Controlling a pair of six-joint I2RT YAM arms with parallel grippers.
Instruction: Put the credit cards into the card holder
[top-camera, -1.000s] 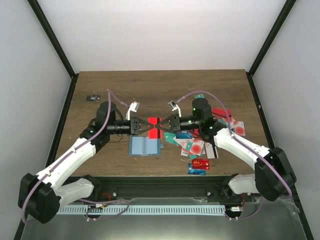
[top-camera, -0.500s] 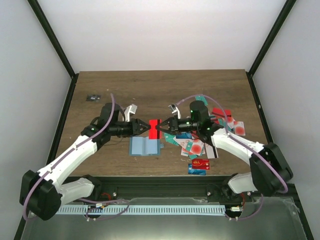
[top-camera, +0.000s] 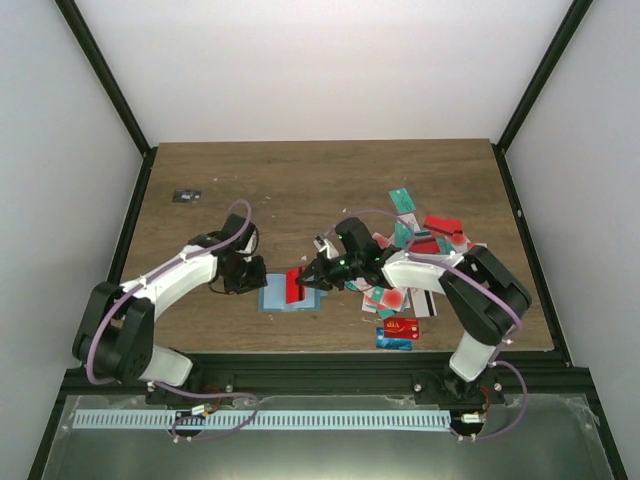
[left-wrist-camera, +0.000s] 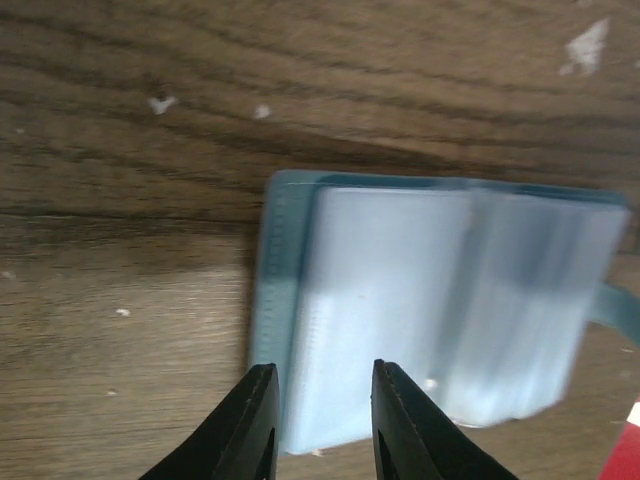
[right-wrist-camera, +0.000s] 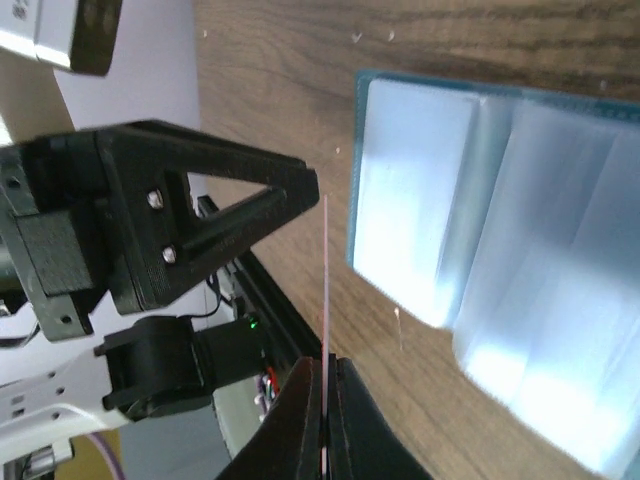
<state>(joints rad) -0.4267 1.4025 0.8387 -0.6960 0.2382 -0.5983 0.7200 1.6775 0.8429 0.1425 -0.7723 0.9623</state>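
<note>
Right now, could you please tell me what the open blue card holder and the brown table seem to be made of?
Open blue card holder: probably soft plastic, with glossy translucent sleeves inside that catch the light. Brown table: wood or wood-look laminate, matt, with dark grain streaks; which one cannot be told.

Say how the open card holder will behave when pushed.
The card holder lies flat and open, so it would probably slide, not tip. Its clear sleeves look soft and may buckle at the fold.
</note>
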